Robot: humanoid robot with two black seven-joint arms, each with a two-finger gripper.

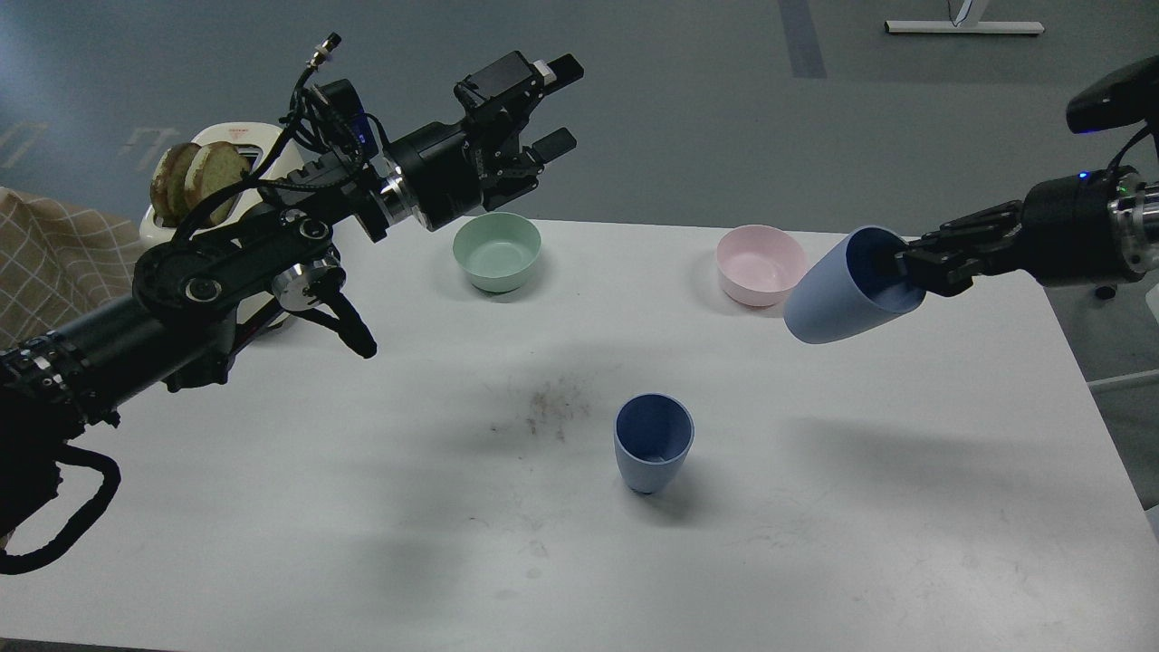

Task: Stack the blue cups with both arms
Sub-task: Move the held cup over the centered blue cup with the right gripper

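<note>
Head view shows you one blue cup (pixel 654 442) standing upright on the white table (pixel 362 507), a little right of centre, its mouth open toward you and nothing touching it. Your second blue cup (pixel 847 288) is up in the air above the table's right rear area, tipped on its side with the rounded base pointing left and down and the mouth facing right. Your right gripper (pixel 905 268) pinches that raised cup at the rim, with a finger reaching inside the mouth and the rest of the jaw outside the wall. Just left of the raised cup, the pink bowl (pixel 759 263) sits on the table near the back edge, and the cup's base overlaps the bowl's right side from this angle. Farther left along the same back edge you see the mint-green bowl (pixel 497 251). Your left gripper (pixel 560 107) hangs in the air above and slightly right of the green bowl, its fingers spread apart and holding nothing. A faint brown smudge (pixel 548 407) marks the table left of the standing cup. At the far left, behind your left arm, a white toaster (pixel 240 145) holds two slices of bread (pixel 197 179).
</note>
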